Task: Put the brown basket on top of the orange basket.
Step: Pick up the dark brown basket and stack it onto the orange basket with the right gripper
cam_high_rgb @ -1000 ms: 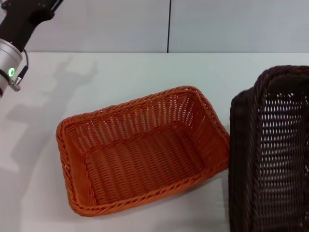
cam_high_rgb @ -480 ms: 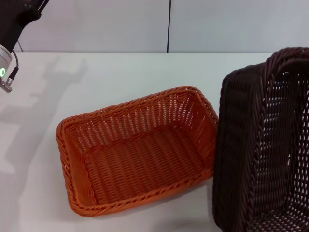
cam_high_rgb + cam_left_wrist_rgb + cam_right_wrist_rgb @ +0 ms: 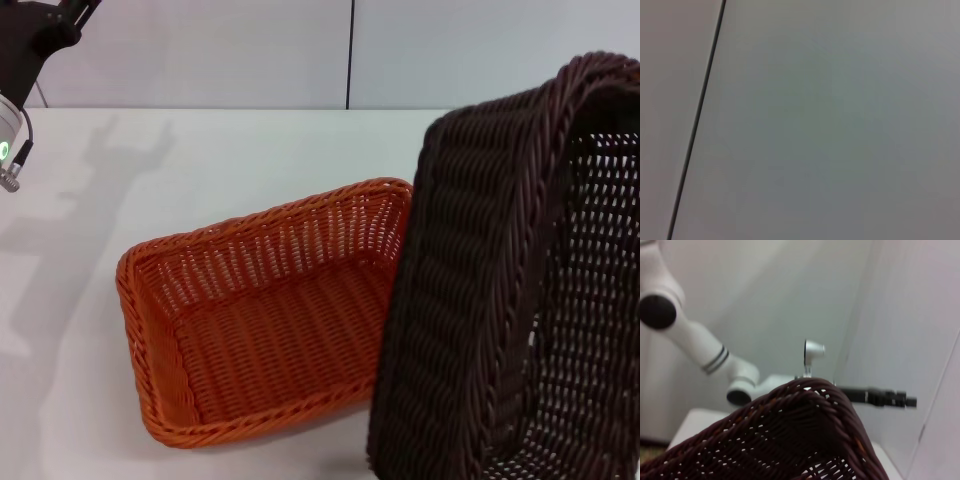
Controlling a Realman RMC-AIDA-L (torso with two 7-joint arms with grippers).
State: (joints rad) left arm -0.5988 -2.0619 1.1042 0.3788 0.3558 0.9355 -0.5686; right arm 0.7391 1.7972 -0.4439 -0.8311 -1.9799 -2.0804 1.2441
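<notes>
While the white tabletop (image 3: pixel 250 150) fills most of the head view, the brown basket (image 3: pixel 510 300) looms nearest, at the lower right of the frame, lifted off the surface and tipped steeply so its woven outer side wall faces left. Its lower edge overlaps the right end of the orange basket (image 3: pixel 270 320), which sits flat on the tabletop at the frame's centre, opening upward. Behind the tabletop stands a pale wall (image 3: pixel 450 50) with one dark vertical seam (image 3: pixel 351 55). The left arm (image 3: pixel 20 70) shows only at the upper left corner, raised, well apart from both baskets.

Compared with half a second ago, the brown basket has swung further left and tilted more, now covering the orange basket's right rim. The orange basket has not shifted.

The left arm's jaws are open; the right arm's are closed on the brown basket.
</notes>
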